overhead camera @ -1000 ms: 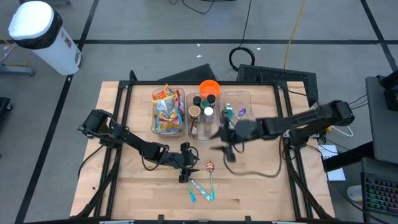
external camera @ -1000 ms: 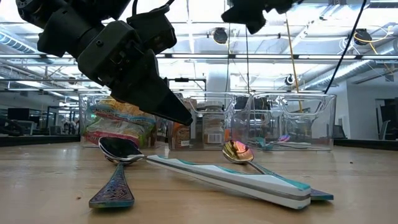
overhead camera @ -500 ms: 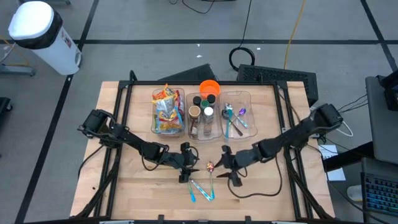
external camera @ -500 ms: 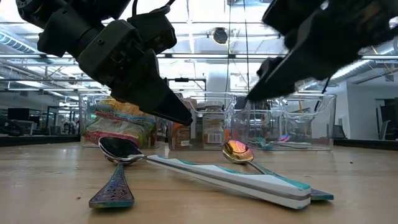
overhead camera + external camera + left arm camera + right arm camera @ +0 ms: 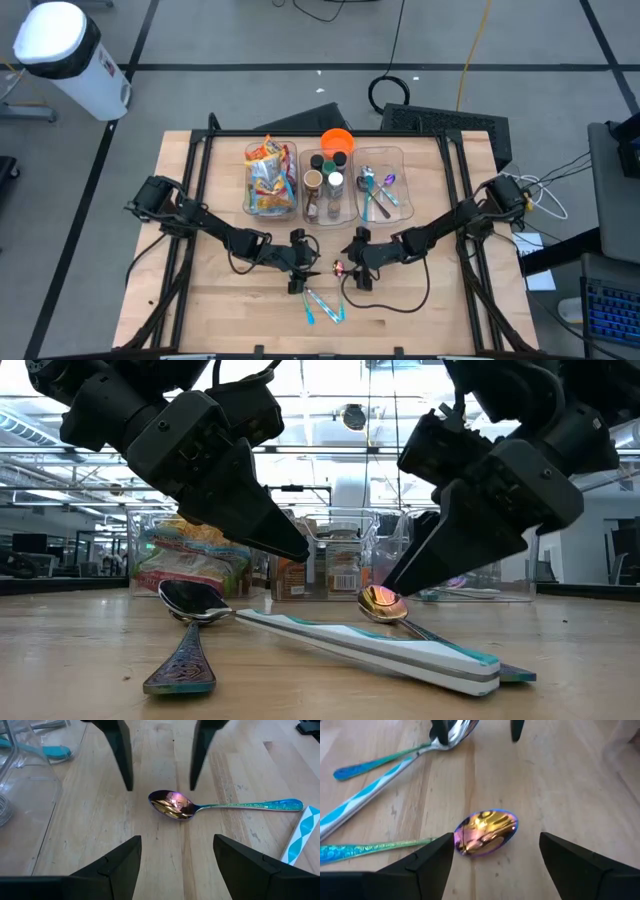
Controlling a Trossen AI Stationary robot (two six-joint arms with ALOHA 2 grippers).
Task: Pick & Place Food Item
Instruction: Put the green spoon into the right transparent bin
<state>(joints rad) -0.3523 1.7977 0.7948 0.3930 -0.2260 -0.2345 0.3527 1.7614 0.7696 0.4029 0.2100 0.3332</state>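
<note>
An iridescent spoon (image 5: 338, 270) lies flat on the wooden table, its bowl (image 5: 485, 832) between my two grippers. My right gripper (image 5: 349, 266) is open and low over the table, its fingers either side of the bowl without touching it (image 5: 392, 586). My left gripper (image 5: 310, 264) is open and faces the same bowl (image 5: 170, 804) from the table's left. A second, dark-bowled spoon (image 5: 195, 605) lies under my left gripper. Snack bags (image 5: 268, 180) fill the left clear bin.
Three clear bins stand in a row at the back: snack bags, jars (image 5: 325, 185) and spoons (image 5: 378, 190). An orange bowl (image 5: 337, 140) sits behind them. A teal-and-white-handled utensil lies near the front edge, beside the spoon handles.
My right gripper has come from above the right-hand bin toward the table's near edge and down, then toward the left, ending low with its fingers either side of the iridescent spoon's bowl. The spoons have not moved.
</note>
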